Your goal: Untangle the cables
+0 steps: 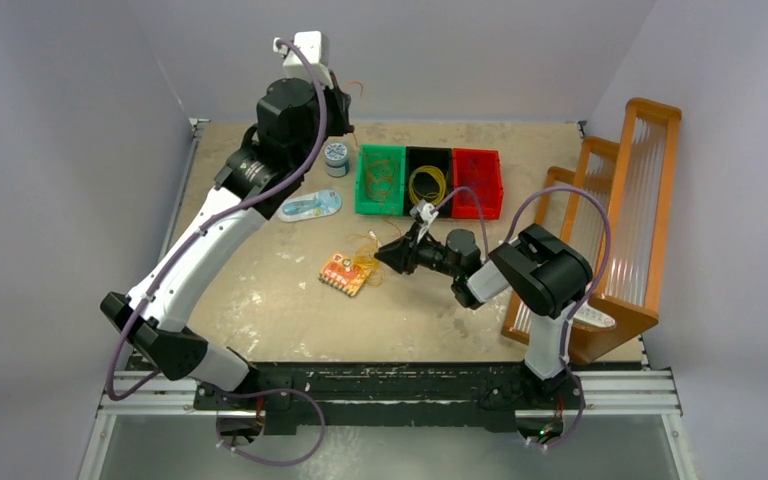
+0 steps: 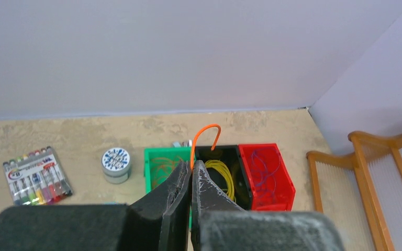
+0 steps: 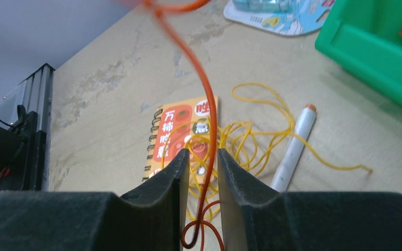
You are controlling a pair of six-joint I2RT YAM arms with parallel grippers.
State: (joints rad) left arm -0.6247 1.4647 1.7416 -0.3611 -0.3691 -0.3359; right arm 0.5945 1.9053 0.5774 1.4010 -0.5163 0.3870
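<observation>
left gripper (image 2: pixel 191 166) clenched on orange cable (image 2: pixel 205 128), held high | right gripper (image 3: pixel 203 156) unclenched astride it, likely to free yellow cables (image 3: pixel 251 136)

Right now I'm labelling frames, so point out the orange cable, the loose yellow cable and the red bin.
orange cable (image 3: pixel 211 117): right wrist view, mid-length of the strand.
loose yellow cable (image 3: pixel 241 138): right wrist view, crossing loops.
red bin (image 1: pixel 477 210): top external view, near wall.
</observation>
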